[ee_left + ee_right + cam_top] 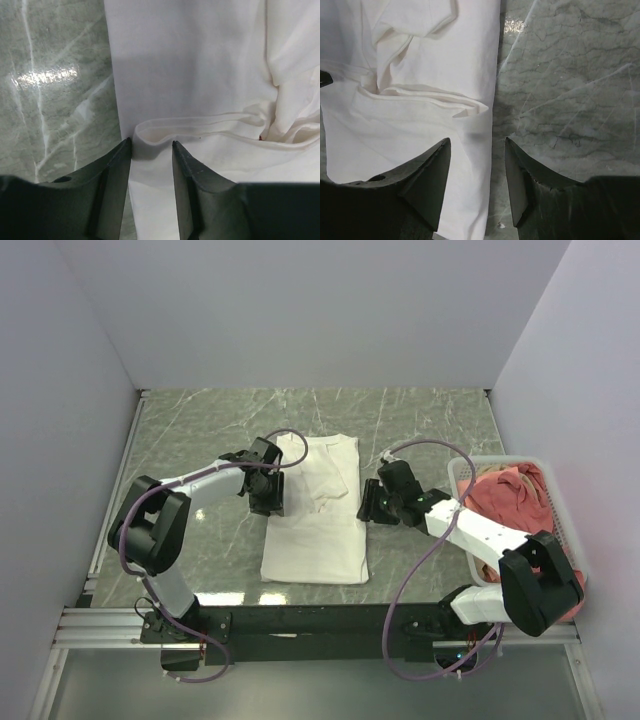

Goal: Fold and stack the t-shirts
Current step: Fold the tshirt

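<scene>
While the white t-shirt [318, 530] lies on the green marble counter [200, 430], roughly centred between my two arms, I see it as a long narrow panel. Both sides look turned in toward the middle, with a sleeve [417, 20] bunched loosely on top near the collar end. No chest print shows from above. A soft raised fold [200, 122] runs across the cloth, just ahead of my left end effector [151, 142].

I judge this cloth to be light, limp and thin. It will likely sag and slide open if lifted from one point. It wants a pinch on each long edge at once, at matching height, catching all the layers rather than the top one alone. The raised fold looks like the easiest place for a finger to get under.

The left end effector sits low over the shirt's left edge with its jaws partly apart, one finger at the edge and one over the cloth. It has hold of nothing. My right end effector [476, 140] mirrors it at the right edge, jaws wider apart and also empty, straddling the line where cloth meets marble.

Further out, a white slatted basket [458, 472] stands at the right side of the counter, just beside the right arm. It holds a crumpled salmon-pink t-shirt [505, 495], not yet folded. Plain pale walls close in the counter on three sides.
</scene>
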Tool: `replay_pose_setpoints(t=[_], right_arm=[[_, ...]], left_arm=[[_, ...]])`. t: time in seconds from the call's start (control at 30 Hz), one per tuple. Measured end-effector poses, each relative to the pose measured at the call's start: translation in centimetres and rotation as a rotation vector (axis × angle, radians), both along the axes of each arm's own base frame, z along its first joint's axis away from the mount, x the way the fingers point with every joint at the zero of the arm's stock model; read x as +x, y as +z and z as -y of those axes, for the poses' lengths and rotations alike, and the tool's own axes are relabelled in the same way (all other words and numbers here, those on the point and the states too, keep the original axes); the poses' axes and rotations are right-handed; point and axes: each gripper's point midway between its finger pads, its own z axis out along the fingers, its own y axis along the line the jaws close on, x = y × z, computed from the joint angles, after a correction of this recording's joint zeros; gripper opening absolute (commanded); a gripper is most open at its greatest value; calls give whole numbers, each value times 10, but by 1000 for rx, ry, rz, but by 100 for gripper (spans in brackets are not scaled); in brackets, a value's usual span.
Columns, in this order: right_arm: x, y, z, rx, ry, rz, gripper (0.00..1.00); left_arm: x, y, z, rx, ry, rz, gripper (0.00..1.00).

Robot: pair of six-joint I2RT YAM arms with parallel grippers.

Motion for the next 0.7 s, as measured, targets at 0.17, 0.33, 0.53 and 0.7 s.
replay_pose_setpoints(t=[0.17, 0.33, 0.53, 0.7], right_arm=[[-1, -5, -1, -10, 5, -10, 55], [-2, -9, -3, -17, 10, -17, 56], [-4, -18, -7, -34, 25, -33, 57], [-6, -22, -10, -43, 32, -37, 50]], left_arm=[[1, 0, 1, -6, 2, 3, 34], [1, 1, 2, -12, 1, 1, 19], [0, 1, 3, -14, 0, -1, 7], [0, 1, 3, -17, -3, -2, 1]])
